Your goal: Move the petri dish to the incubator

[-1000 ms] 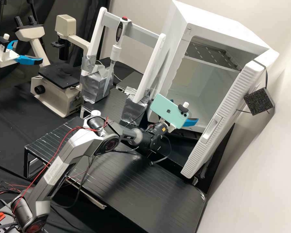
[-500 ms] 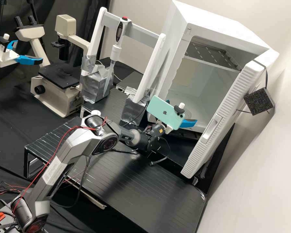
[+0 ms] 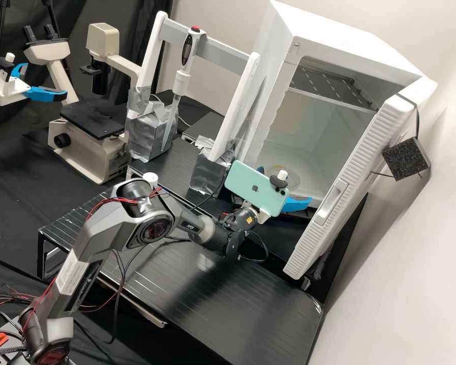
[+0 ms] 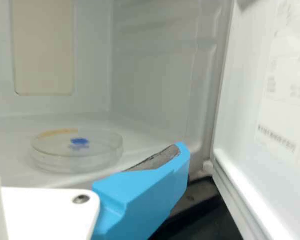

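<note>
The incubator [image 3: 334, 28] stands at the far right of the bench, and its door [image 3: 352, 175] is swung open toward the near right. The gripper [image 3: 285, 184] is held just outside the opening, and its two blue fingers [image 3: 296, 204] are spread apart with nothing clamped between them. The petri dish [image 4: 77, 160] is seated flat on the pale floor inside, just beyond the gripper, so the placing can be judged as done, with only a clear withdrawal left to be made.

Should a regrip be needed, the dish would be expected to feel light and stiff, with thin, clear walls that could be cracked by a hard squeeze and a smooth side on which a grip could slip. It would best be taken low around the side wall, at opposite points, and kept level; the top should not be pinched alone, since a loose lid might be lifted off. The small blue mark [image 4: 80, 141] is better left as a sighting aid than pressed upon
</note>
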You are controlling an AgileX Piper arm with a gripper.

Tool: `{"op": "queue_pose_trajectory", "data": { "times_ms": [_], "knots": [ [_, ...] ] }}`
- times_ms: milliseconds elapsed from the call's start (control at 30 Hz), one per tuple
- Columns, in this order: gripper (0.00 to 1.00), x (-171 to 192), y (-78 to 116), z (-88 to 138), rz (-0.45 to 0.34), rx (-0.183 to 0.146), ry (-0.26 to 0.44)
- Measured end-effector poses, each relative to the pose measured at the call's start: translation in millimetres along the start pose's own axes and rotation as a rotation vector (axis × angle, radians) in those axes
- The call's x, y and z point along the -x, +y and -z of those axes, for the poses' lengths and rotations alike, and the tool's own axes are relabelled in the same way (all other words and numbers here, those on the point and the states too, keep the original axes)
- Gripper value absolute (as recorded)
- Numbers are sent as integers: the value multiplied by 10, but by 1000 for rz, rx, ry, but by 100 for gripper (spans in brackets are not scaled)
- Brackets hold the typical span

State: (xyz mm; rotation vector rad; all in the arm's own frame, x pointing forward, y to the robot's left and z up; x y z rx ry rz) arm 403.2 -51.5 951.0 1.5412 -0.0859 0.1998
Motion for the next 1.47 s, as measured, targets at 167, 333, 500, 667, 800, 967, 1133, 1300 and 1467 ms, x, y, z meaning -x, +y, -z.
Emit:
{"op": "queue_pose_trajectory", "data": {
  "times_ms": [167,333,500,667,800,967,1133,1300,1467],
  "knots": [
    [100,245,43,-40,-29,-16,15],
    [100,606,66,-83,-68,-42,20],
    [100,1060,91,-26,-81,-56,-44],
    [100,1490,109,233,-103,-82,-54],
    [100,1797,5,597,-98,-79,19],
    [100,2014,-285,983,-25,-72,153],
    [100,2150,-560,1231,17,-76,222],
    [100,2198,-698,1314,-2,-113,191],
    [100,2177,-799,1294,22,-143,152]
  ]
}}
